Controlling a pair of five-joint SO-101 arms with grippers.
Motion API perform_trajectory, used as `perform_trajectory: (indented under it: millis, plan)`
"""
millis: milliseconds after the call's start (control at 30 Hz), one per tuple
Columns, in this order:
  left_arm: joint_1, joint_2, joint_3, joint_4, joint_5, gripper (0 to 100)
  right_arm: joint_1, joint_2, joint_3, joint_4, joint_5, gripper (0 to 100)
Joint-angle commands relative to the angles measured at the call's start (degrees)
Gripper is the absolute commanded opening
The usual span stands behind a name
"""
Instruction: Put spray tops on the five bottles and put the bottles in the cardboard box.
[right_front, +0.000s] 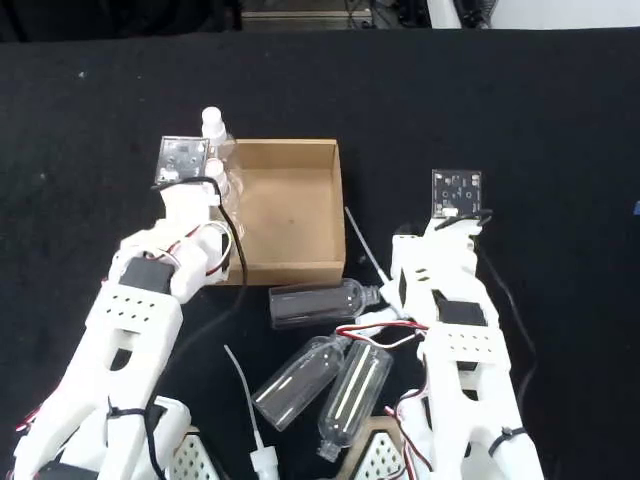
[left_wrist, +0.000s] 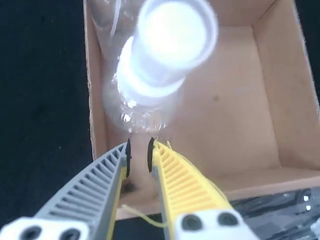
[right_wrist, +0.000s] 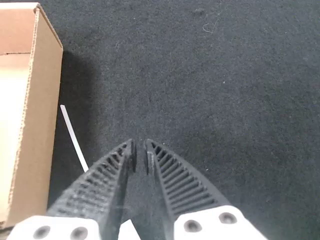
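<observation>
Capped bottle (left_wrist: 150, 75) upright in the box (right_front: 338, 200), tucked against the wall on the left arm's side.
Left fingers (left_wrist: 175, 175) closed on nothing at its base, so it stands alone; right fingers (right_wrist: 100, 195) closed over bare tabletop (right_wrist: 225, 75); three bottles (right_front: 320, 303) wait outside.

Even overhead light over a dark table, with glare on the white and clear plastic.

In the high view the black table (right_front: 520, 120) takes up the light and stays dim, while the cardboard box (right_front: 290, 272) is evenly lit. Long white highlights run along one lying bottle (right_front: 300, 385) and its neighbour (right_front: 352, 395). In the left wrist view the spray top (left_wrist: 170, 40) is blown out to plain white, and bright specks glint on the upright bottle (left_wrist: 135, 112) under it. In the right wrist view the cardboard box casts a soft shadow on the table just beside its outer wall.
</observation>
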Motion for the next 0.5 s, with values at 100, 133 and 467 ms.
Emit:
perform_trajectory:
  millis: [100, 133, 467]
  plan:
    - [1.19, 3.25, -1.19, -5.01, 0.35, 7, 0.26, -0.84, -0.57, -1.41, 0.26, 1.5]
    - [1.01, 5.36, -2.24, -5.19, 0.35, 7, 0.26, -0.84, -0.66, -1.41, 0.26, 1.5]
    - [0.75, 15.65, -7.69, -5.36, 0.70, 6, 0.26, -0.84, -0.84, -1.41, 0.26, 1.5]
